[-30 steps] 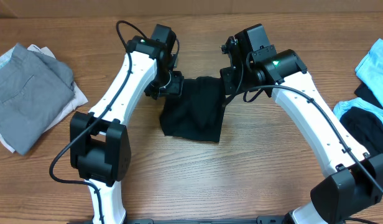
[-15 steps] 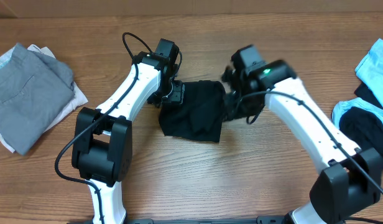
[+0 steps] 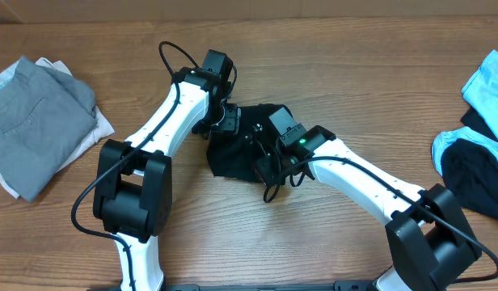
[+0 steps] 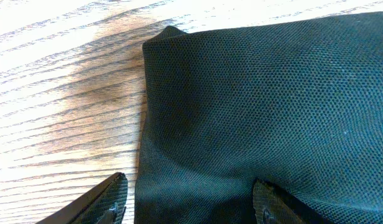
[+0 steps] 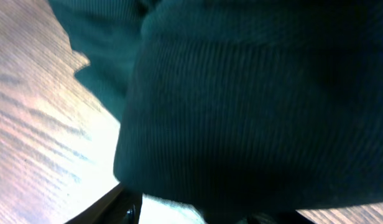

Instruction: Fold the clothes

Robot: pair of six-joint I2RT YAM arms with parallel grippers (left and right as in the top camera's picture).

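- The black garment [image 3: 230, 155] lies folded mid-table [image 3: 330, 73], between the arms.
- The left gripper [image 4: 190, 194] stands wide, its fingers [image 4: 115, 194] straddling the garment's edge without pinching it.
- The right gripper [image 3: 265, 166] is over the garment. Fabric fills its view, and the jaws stand half open, still opening.

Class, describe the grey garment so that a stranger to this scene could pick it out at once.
Start at the wooden table and go to its left edge. There lies the folded grey garment, on top of a white garment; it is the only grey piece.
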